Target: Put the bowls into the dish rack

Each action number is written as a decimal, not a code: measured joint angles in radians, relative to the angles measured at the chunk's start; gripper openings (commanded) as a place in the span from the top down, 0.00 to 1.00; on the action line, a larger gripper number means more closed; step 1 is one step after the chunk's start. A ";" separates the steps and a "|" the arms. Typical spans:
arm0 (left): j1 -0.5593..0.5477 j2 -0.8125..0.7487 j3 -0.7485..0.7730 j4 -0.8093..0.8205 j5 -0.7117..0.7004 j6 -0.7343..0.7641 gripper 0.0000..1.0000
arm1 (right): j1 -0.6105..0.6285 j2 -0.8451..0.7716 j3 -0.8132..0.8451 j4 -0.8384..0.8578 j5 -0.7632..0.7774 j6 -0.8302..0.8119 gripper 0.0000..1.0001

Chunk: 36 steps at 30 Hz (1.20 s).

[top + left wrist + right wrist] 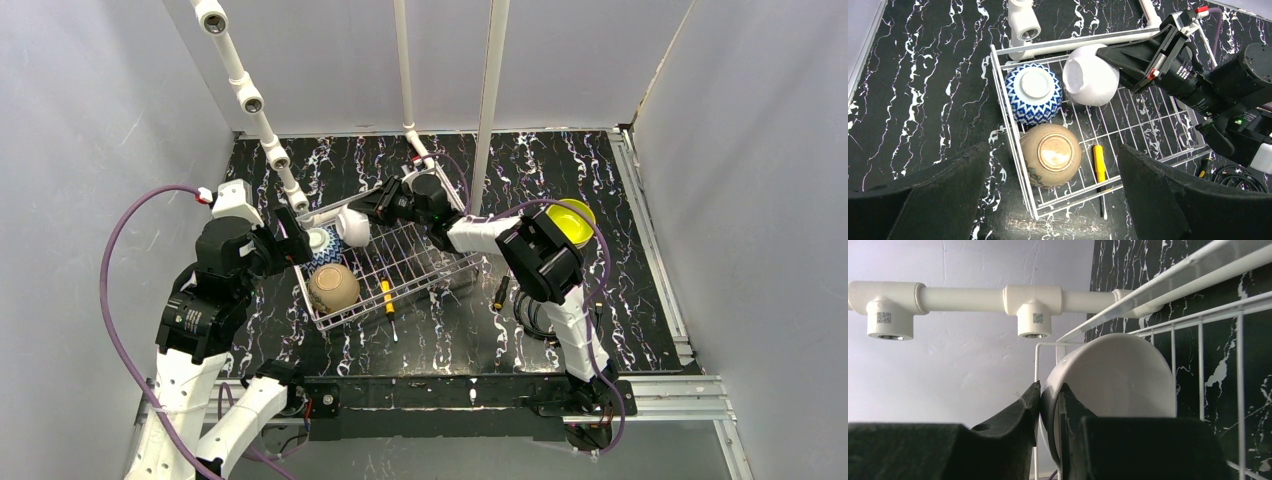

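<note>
The white wire dish rack (420,255) stands at the table's middle. A blue-white patterned bowl (325,250) and a tan bowl (333,288) lie upside down at its left end; both show in the left wrist view, blue-white (1033,93) and tan (1050,155). My right gripper (372,212) is shut on the rim of a white bowl (353,228), held on its side at the rack's far left corner (1090,75) (1118,385). My left gripper (1053,200) is open and empty beside the rack's far left corner. A yellow-green bowl (570,220) sits on the table at the right.
A yellow-handled screwdriver (1099,162) lies on the rack floor beside the tan bowl. Another tool (500,292) and cables (530,315) lie right of the rack. White pipe framing (250,100) runs over the rack's far left side (963,297). Grey walls enclose the table.
</note>
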State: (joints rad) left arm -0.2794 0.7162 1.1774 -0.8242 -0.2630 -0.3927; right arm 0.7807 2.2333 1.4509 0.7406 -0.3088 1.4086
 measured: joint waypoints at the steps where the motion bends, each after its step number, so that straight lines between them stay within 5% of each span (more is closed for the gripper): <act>1: 0.000 0.000 0.000 0.000 0.000 0.000 0.02 | -0.002 0.000 0.000 -0.002 0.000 -0.001 0.72; 36: 0.000 -0.008 -0.006 -0.002 -0.011 0.000 0.02 | -0.029 -0.105 -0.101 -0.138 0.154 -0.268 0.49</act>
State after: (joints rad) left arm -0.2794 0.7082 1.1709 -0.8265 -0.2737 -0.3927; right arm 0.7517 2.1284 1.3495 0.6022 -0.1547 1.1404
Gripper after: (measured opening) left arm 0.981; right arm 0.504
